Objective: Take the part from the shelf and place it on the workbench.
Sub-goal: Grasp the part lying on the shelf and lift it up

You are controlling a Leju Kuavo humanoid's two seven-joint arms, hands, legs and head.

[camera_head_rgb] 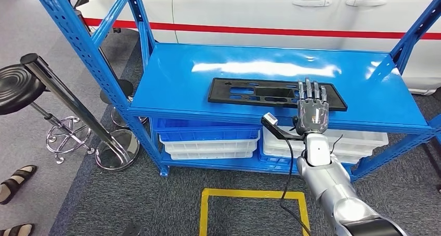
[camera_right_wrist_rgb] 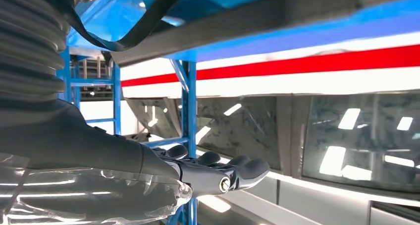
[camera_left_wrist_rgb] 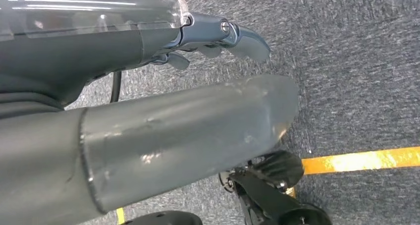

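A: Where is the part now?

B: The black part [camera_head_rgb: 275, 94] lies flat on the top board of the blue shelf [camera_head_rgb: 182, 75]. It is long and thin, with holes cut in it.

A: Does the robot have it?

B: Not yet, I think. The right hand [camera_head_rgb: 312, 110] is at the front edge of the shelf, over the part's near end. Its fingers [camera_head_rgb: 311, 93] are stretched out and tilted up above the part. They are not wrapped around it. So the hand holds nothing and is spread.

A: Does it touch the part?

B: It looks like the fingers don't rest on it, but I can't be sure.

A: What about the other hand?

B: The left hand [camera_left_wrist_rgb: 218, 36] hangs down over the grey carpet [camera_left_wrist_rgb: 356, 61], near a yellow line [camera_left_wrist_rgb: 361, 159]. It is spread. I see nothing in it.

A: So how much is done?

B: Only the reach. The part sits on the shelf. The robot must get a grip on it, lift it and carry it to the desk. I see no desk here.
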